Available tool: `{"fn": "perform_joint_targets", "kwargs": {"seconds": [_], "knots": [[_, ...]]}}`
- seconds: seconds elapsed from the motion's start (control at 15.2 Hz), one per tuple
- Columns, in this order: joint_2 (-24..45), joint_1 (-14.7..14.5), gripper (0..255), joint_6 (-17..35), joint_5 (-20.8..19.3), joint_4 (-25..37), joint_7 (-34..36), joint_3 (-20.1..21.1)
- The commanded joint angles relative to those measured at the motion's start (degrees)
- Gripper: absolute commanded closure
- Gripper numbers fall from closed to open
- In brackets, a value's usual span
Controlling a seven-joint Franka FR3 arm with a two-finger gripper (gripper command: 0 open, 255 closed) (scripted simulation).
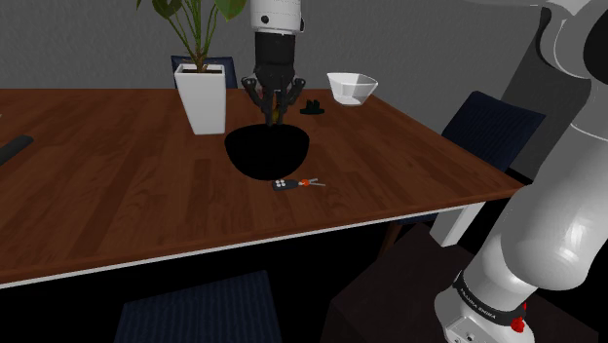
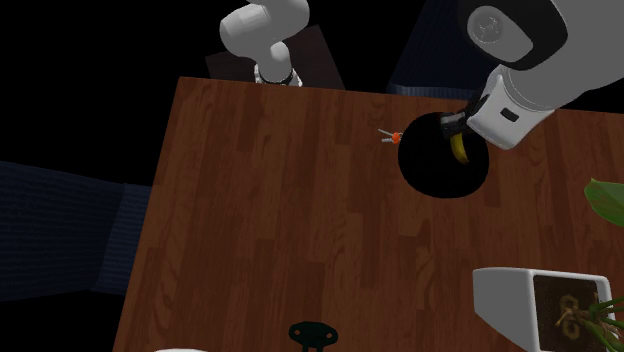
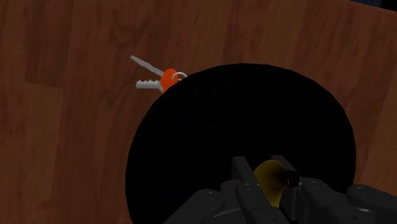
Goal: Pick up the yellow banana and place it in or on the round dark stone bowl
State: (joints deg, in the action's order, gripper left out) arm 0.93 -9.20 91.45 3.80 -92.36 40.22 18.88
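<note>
A round black bowl (image 1: 268, 153) (image 2: 432, 165) (image 3: 210, 146) stands on the brown wooden table (image 1: 107, 166), near the middle. My black gripper (image 1: 276, 105) (image 3: 267, 177) hangs straight above the bowl, shut on the yellow banana (image 1: 277, 110) (image 2: 459, 150) (image 3: 270, 181). The banana points down between the fingers (image 3: 241, 173), over the bowl's inside, and only its yellow tip shows past the hand. I cannot tell if it touches the bowl.
A set of keys with an orange tag (image 1: 297, 183) (image 2: 389, 136) (image 3: 160, 79) lies beside the bowl. A white planter (image 1: 202, 95) (image 2: 540, 300) stands close behind it. A white bowl (image 1: 352, 87) and a small black object (image 1: 312, 105) (image 2: 315, 333) sit farther back. Dark chairs (image 1: 492, 127) ring the table.
</note>
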Motion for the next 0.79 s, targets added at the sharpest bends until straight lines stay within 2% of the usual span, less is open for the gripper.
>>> {"fn": "perform_joint_targets", "kwargs": {"seconds": [0.0, 0.4, 0.73], "knots": [[-0.19, -0.02, 255, 1.57, 0.07, -1.71, -0.04, 0.02], [-0.73, 0.02, 255, 6.3, 0.27, -6.97, -0.46, -0.01], [-0.75, 0.01, 255, 6.7, 0.28, -7.39, -0.49, -0.01]]}}
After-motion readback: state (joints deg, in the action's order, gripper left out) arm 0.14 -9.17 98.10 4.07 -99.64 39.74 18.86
